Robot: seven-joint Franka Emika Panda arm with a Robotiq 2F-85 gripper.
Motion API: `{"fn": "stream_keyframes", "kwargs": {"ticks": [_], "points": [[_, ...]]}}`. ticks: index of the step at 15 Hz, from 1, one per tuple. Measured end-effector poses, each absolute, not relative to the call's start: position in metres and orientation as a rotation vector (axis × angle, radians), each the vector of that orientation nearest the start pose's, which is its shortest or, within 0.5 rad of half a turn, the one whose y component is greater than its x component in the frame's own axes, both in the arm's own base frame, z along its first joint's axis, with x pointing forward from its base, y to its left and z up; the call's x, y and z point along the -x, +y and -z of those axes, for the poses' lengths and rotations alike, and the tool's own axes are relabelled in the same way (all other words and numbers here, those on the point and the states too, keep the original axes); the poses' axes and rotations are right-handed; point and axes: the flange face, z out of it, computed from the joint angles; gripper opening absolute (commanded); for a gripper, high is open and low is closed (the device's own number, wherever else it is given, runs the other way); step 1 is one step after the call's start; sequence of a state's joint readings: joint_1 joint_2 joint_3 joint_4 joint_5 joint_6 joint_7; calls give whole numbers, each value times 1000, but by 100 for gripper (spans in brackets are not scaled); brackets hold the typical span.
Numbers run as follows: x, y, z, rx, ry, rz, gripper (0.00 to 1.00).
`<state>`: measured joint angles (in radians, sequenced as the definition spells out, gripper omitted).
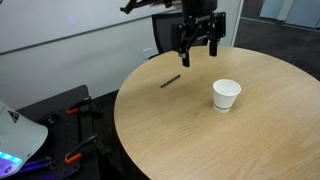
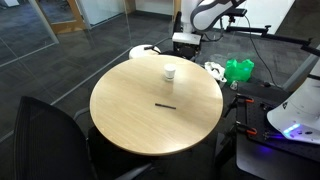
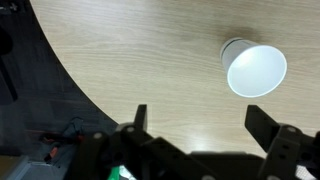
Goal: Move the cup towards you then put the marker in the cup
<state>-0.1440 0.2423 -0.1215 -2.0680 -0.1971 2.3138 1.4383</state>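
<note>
The white cup [image 1: 226, 95] stands upright on the round wooden table [image 1: 240, 140]. It also shows in an exterior view [image 2: 170, 71] near the table's far edge and in the wrist view [image 3: 254, 68], seen from above. The dark marker [image 1: 171, 81] lies flat on the table, apart from the cup, and shows near the table's middle in an exterior view [image 2: 164, 105]. It is out of the wrist view. My gripper [image 1: 196, 40] hangs open and empty above the table, behind the cup. Its fingers [image 3: 200, 130] frame bare wood.
A dark chair [image 2: 50, 140] stands at the table's near side. A green object [image 2: 238, 70] and cables lie on the floor by the robot base. A white device [image 1: 15, 135] sits beside the table's edge.
</note>
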Motion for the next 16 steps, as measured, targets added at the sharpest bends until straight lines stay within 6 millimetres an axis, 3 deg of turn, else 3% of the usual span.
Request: {"fn": "stream_keyframes", "kwargs": {"ticks": [7, 16], "points": [[-581, -169, -267, 2315, 2375, 134, 100], [-593, -169, -227, 2324, 2388, 133, 100]]}}
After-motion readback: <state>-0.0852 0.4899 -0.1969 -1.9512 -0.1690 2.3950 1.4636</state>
